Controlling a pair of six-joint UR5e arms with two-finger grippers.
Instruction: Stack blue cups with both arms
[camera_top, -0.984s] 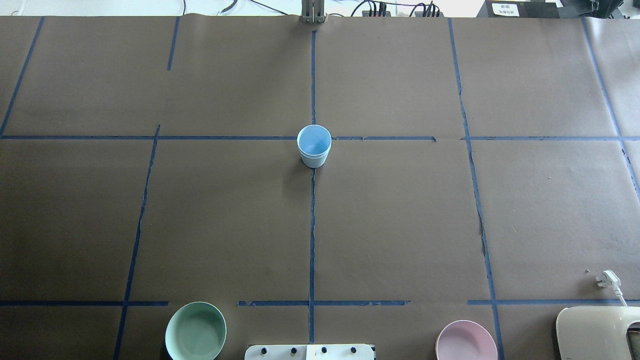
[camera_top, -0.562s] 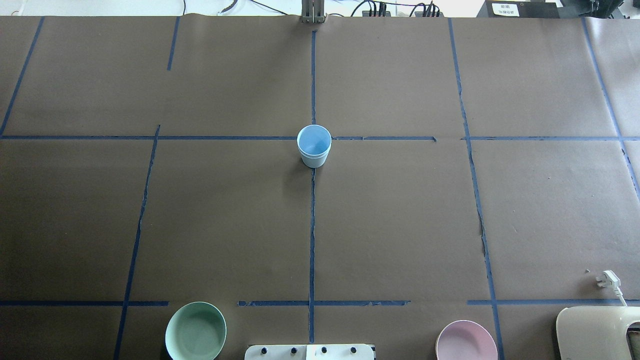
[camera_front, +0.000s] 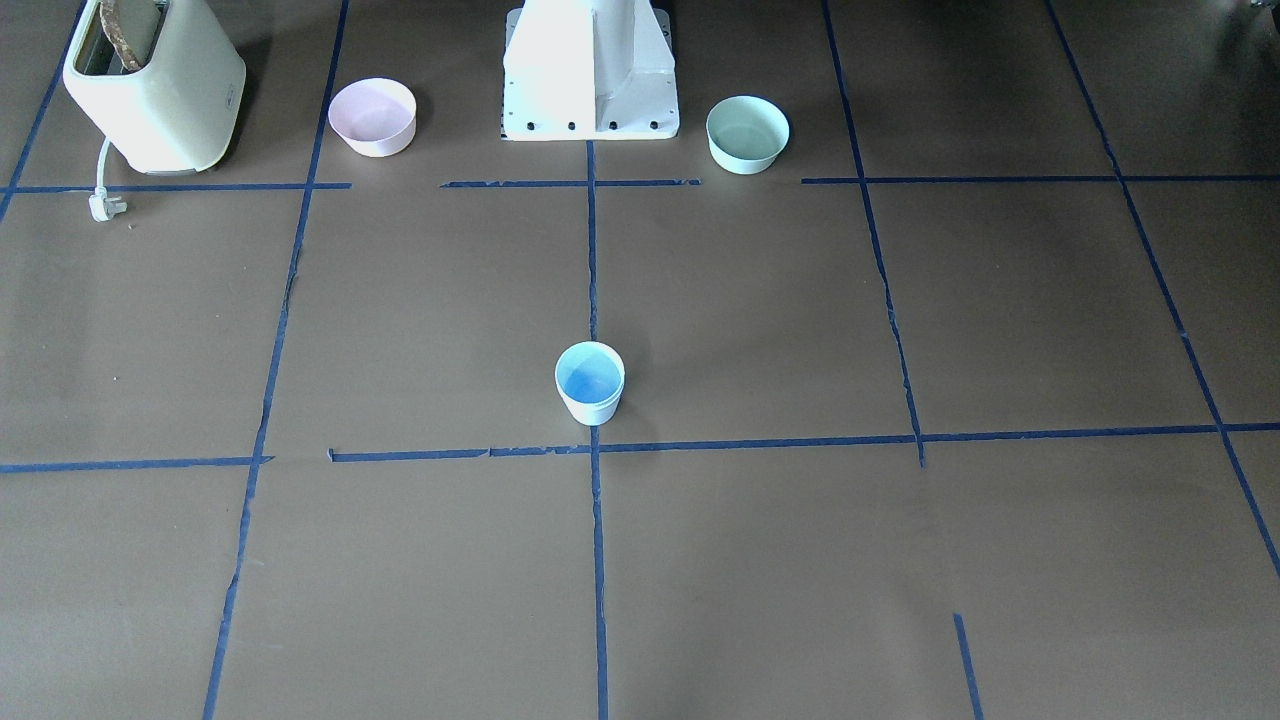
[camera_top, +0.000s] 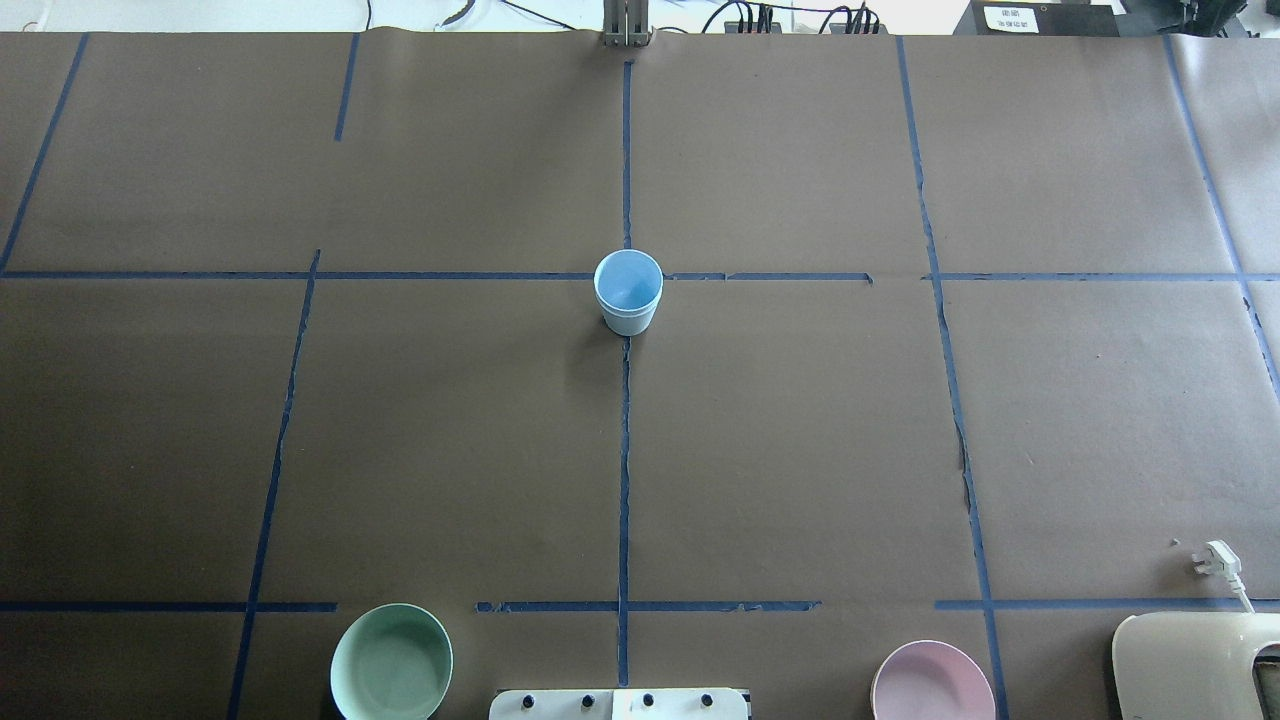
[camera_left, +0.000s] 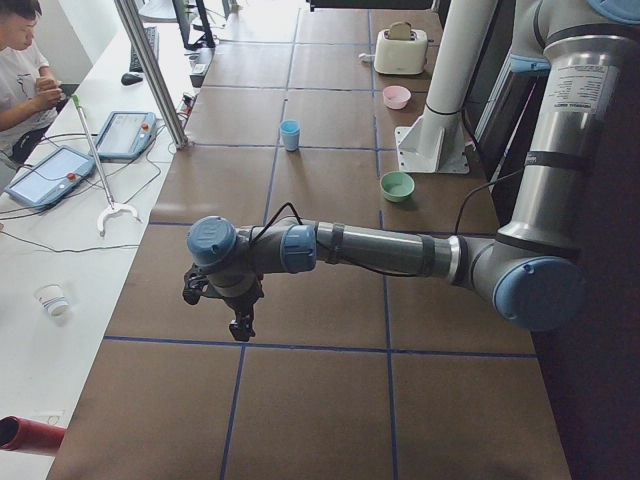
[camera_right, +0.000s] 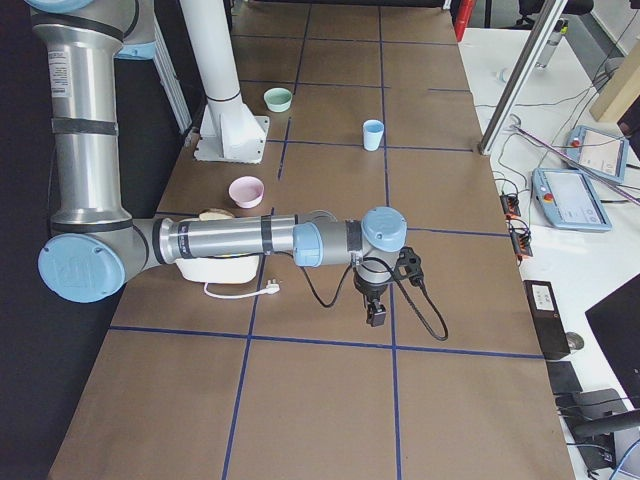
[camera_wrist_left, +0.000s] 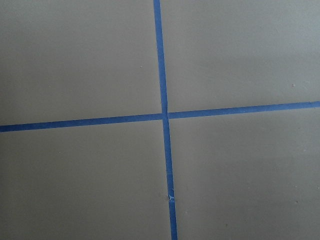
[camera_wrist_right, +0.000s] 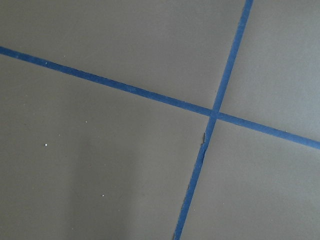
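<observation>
Hanging over blue tape crossings (camera_wrist_left: 165, 115) at opp. ends of brown paper-covered table (camera_top: 800, 450), black two-finger left gripper (camera_left: 241, 326) & right gripper (camera_right: 376, 316): open or closed, can't tell. Farther out, pale blue tapered plastic cup (camera_top: 628, 292) stands upright mid-table on ctr tape line (camera_top: 624, 450).

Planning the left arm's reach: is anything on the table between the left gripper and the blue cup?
Nothing visible. Only bare taped table lies between the left gripper and the blue cup; the mint-green bowl sits well aside.
</observation>
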